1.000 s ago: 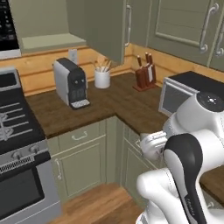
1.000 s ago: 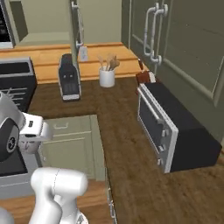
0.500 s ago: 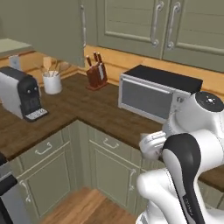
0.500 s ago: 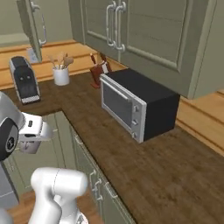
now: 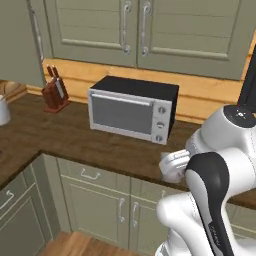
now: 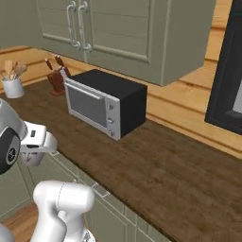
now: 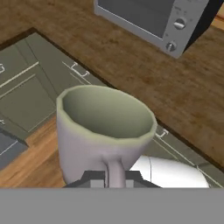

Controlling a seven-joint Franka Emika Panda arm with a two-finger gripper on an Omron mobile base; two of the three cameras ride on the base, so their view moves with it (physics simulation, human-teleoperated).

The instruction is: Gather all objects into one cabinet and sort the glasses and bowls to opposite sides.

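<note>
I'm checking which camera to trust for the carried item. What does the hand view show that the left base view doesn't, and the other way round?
Hand view alone: a grey mug close up, upright with its open mouth in sight, the tool shut on its handle, over cabinet fronts and floor.

Left base view alone: the knife block on the left of the counter, the closed wall cabinets above, and the robot's white arm.

Both: the microwave and the dark wooden counter.
</note>
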